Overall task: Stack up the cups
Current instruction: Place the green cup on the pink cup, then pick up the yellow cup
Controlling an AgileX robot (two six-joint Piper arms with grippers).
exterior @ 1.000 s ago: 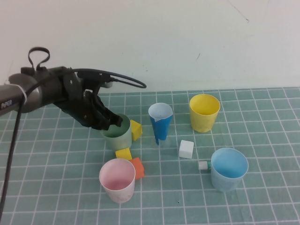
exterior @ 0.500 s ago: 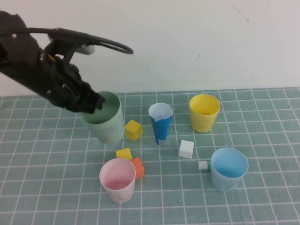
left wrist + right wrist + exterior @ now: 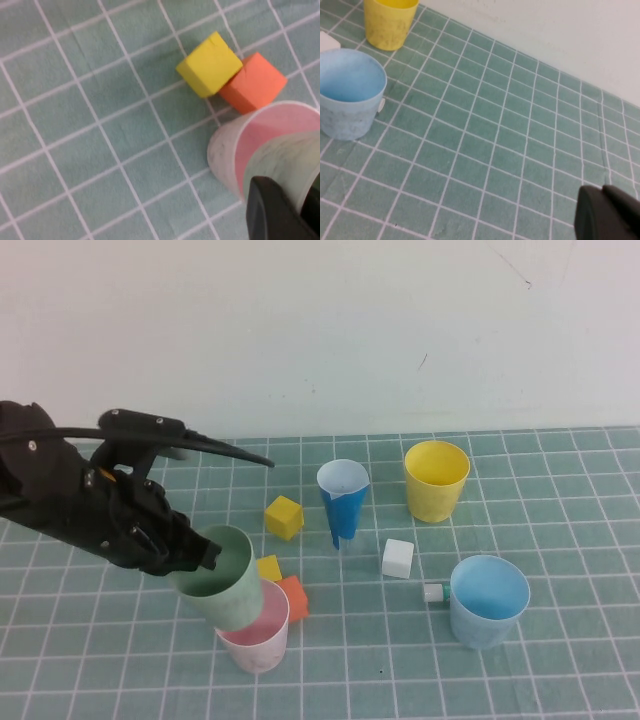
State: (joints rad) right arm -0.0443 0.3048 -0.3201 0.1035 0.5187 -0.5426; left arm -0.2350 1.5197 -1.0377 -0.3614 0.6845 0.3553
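I have the left tool (image 3: 190,555) clamped on the green cup (image 3: 225,580), tilted just above the pink cup (image 3: 255,635) for nesting; right tool (image 3: 607,215) parked beyond the blue cup (image 3: 347,95), grip shut and empty.

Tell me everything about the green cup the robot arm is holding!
The pale green paper cup is a plain, tapered cup with a thin rim and nothing inside. The left gripper pinches its rim, holding it tilted in the air with its mouth facing up and to the left. Its bottom end dips into the mouth of the upright pink paper cup on the green grid mat, near the front left. The right gripper is away from it.
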